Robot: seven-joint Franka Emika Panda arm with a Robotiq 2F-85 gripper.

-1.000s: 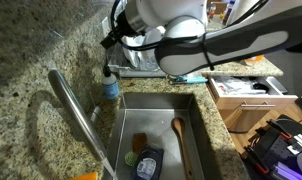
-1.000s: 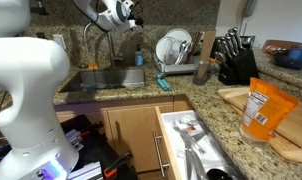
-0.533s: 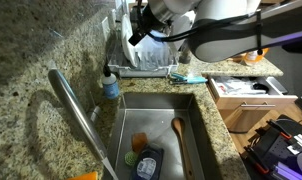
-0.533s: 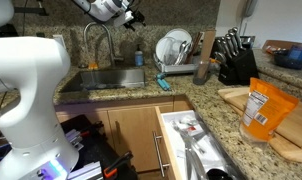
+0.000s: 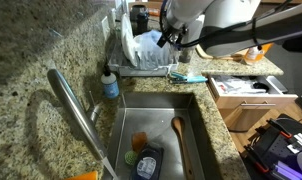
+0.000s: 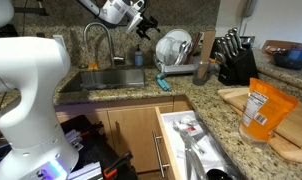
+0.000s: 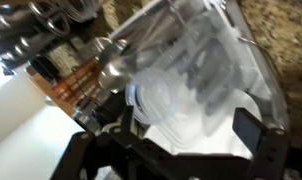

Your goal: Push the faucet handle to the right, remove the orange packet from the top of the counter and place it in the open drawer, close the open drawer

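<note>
My gripper [image 5: 171,38] hangs open and empty above the dish rack [image 5: 141,62], to the right of the steel faucet [image 5: 76,112]. It also shows in an exterior view [image 6: 146,25], beyond the faucet [image 6: 96,42]. In the wrist view the fingers [image 7: 186,135] are spread over white plates and a clear lid [image 7: 191,70]. The orange packet [image 6: 263,108] stands beside a wooden board on the counter, far from the gripper. The open drawer [image 6: 171,130] holds utensils and also shows in an exterior view [image 5: 219,88].
The sink [image 5: 196,125] holds a wooden spoon [image 5: 179,135] and small items. A blue soap bottle [image 5: 110,85] stands by the faucet. A teal brush [image 5: 188,77] lies on the counter edge. A knife block [image 6: 236,62] stands near the rack.
The arm has swung away from the faucet and moved over the dish rack. The gripper stays open and empty.
</note>
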